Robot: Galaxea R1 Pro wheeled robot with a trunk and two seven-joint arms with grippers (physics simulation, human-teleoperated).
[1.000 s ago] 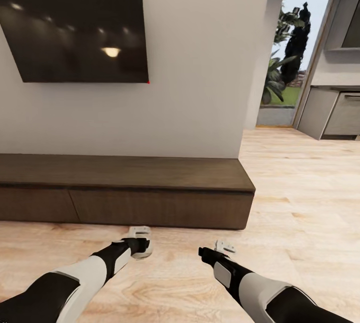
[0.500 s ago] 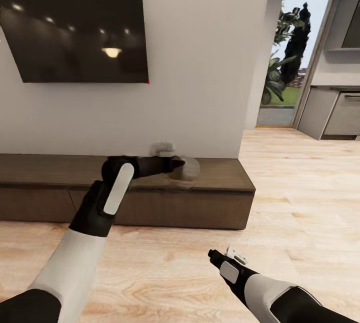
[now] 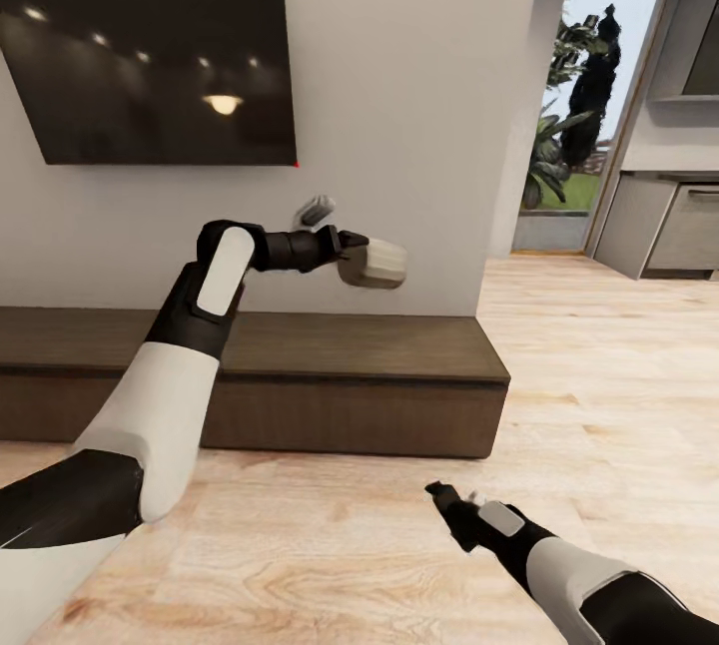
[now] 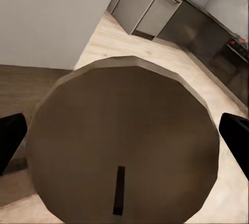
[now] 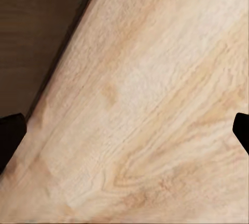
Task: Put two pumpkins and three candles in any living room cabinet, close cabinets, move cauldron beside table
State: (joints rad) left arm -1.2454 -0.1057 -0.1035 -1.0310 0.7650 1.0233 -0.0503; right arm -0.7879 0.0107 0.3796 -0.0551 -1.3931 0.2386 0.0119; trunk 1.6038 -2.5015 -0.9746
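Off-white and faceted, the short pillar candle (image 3: 372,263) is held in the air by the left gripper (image 3: 352,256), above the top of the long, low dark brown wooden cabinet (image 3: 300,380) and in front of the pale wall below the black wall-mounted screen (image 3: 150,61). In the left wrist view the candle's darker beige end (image 4: 122,146) faces the camera, with a black fingertip (image 4: 10,138) at each side of it, so the jaws are clamped across its round body. The cabinet's flat drawer fronts look closed.

The candle should handle as a stiff, fairly light piece; its waxy sides could be slippery, and the shallow facets give the fingers small flats to bear on. A hold across the middle of the body looks the safest, since a grip near one end, as here, might let it swivel.

The right gripper (image 3: 444,497) hangs low over the light wooden plank floor (image 5: 155,104), its fingertips apart with nothing between them.
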